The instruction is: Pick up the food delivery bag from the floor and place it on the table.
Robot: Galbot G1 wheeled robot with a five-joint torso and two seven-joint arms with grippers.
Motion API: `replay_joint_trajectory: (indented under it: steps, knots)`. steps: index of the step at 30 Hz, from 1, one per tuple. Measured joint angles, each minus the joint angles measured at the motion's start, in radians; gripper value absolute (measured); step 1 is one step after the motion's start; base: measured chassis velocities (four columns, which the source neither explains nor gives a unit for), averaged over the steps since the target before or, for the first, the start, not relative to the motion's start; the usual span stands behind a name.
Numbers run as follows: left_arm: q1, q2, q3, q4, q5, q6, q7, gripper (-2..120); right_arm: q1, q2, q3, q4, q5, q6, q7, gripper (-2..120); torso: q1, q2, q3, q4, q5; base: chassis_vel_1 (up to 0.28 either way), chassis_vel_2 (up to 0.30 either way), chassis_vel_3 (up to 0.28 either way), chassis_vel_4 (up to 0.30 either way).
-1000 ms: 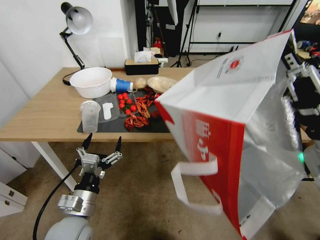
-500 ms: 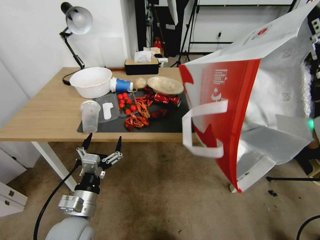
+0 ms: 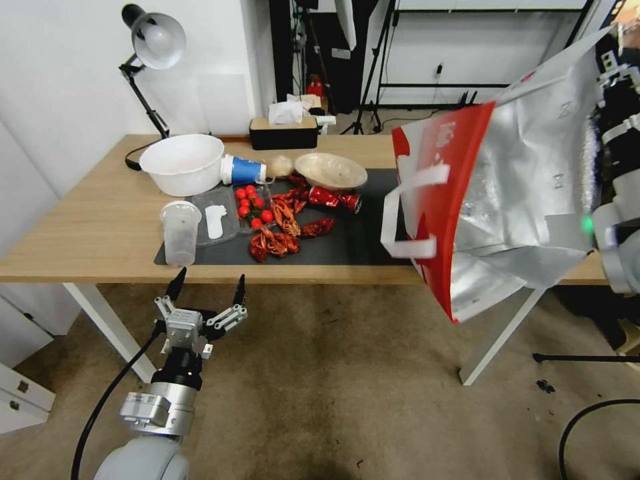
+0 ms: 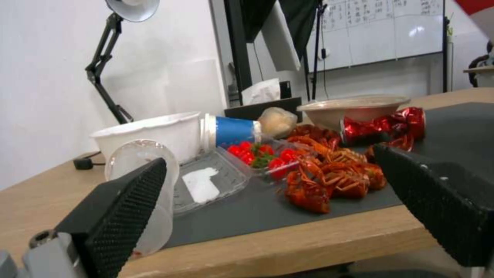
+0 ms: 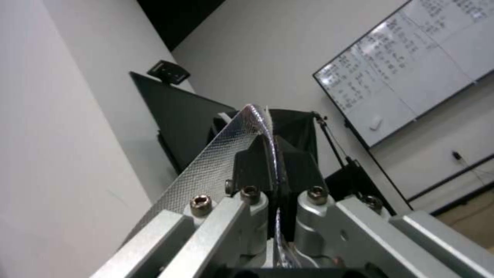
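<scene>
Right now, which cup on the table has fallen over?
The blue-and-white paper cup lies on its side beside the big white bowl. The clear plastic cup stands upright.

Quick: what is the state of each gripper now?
Left gripper: open, holding nothing, below the table edge.
Right gripper: shut on the food delivery bag rim.

Crinkled, shiny silver foil lines the bag (image 3: 527,200), its red side panel smooth. The table (image 3: 100,227) is matt pale wood; the mat (image 3: 347,243) matt dark grey.
</scene>
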Motion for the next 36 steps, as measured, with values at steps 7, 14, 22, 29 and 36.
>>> replay_joint_trajectory:
  steps: [7, 14, 22, 29, 36]
  knots:
    - [0.003, -0.002, 0.000, -0.002, 0.004, 0.000, 0.001, 100, 0.043, 0.016, -0.046, -0.077, -0.021, 0.008, 0.003, 0, 0.000, 0.000, 0.000, 0.0001, 0.0000, 0.000, 0.000, 0.000, 0.000]
    - [0.003, -0.003, 0.001, -0.003, 0.004, 0.000, 0.011, 100, 0.061, 0.013, -0.061, -0.123, -0.048, 0.006, 0.006, 0, 0.000, 0.000, 0.000, 0.0001, 0.0000, 0.000, 0.000, 0.000, 0.000]
    - [-0.005, 0.001, 0.007, 0.007, 0.004, 0.001, 0.014, 100, 0.046, 0.004, -0.053, -0.147, -0.072, -0.003, 0.010, 0, 0.000, 0.000, 0.000, -0.0001, -0.0001, 0.000, 0.000, 0.000, 0.000]
    - [-0.006, 0.004, 0.007, 0.011, 0.003, -0.001, 0.014, 100, 0.067, -0.013, -0.062, -0.173, -0.086, -0.011, 0.011, 0, 0.000, 0.000, 0.000, 0.0000, 0.0000, 0.000, 0.000, 0.000, 0.000]
    - [-0.004, 0.005, 0.007, 0.015, 0.004, -0.014, 0.015, 100, 0.115, -0.028, -0.100, -0.203, -0.110, -0.014, 0.011, 0, 0.000, 0.000, 0.000, 0.0000, 0.0000, 0.000, 0.000, 0.000, 0.000]
